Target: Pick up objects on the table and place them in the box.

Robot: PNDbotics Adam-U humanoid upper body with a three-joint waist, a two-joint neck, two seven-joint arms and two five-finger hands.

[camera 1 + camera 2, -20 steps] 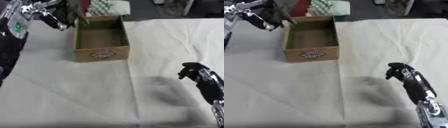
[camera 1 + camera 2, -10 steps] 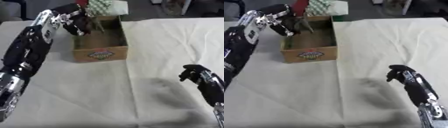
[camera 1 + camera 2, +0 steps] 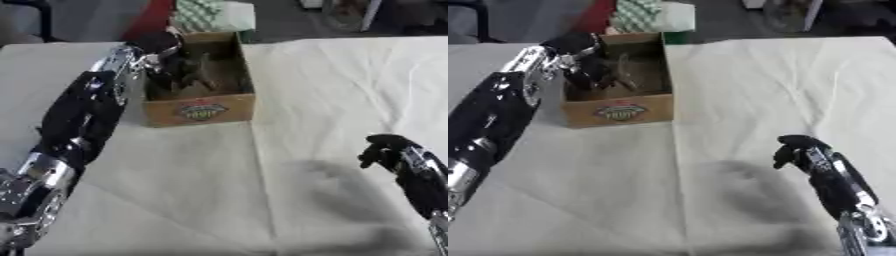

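Left hand (image 3: 171, 62) reaching into box (image 3: 199, 110).
Fingers' state unclear; snagging the wall is risking tipping. Right hand (image 3: 385, 150) hanging curled, empty.

Left hand (image 3: 179, 67) — from beside the box (image 3: 199, 110) to down inside it.

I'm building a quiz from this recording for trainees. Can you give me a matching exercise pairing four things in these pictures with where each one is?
Things:
1. left hand
2. right hand
3. cardboard box
4. green-patterned packet

Places:
A. beyond the box's far end
B. low at the right, over bare cloth
C. reaching inside the box
D. on the white cloth, left of centre, label facing the robot

Pairs: 1-C, 2-B, 3-D, 4-A
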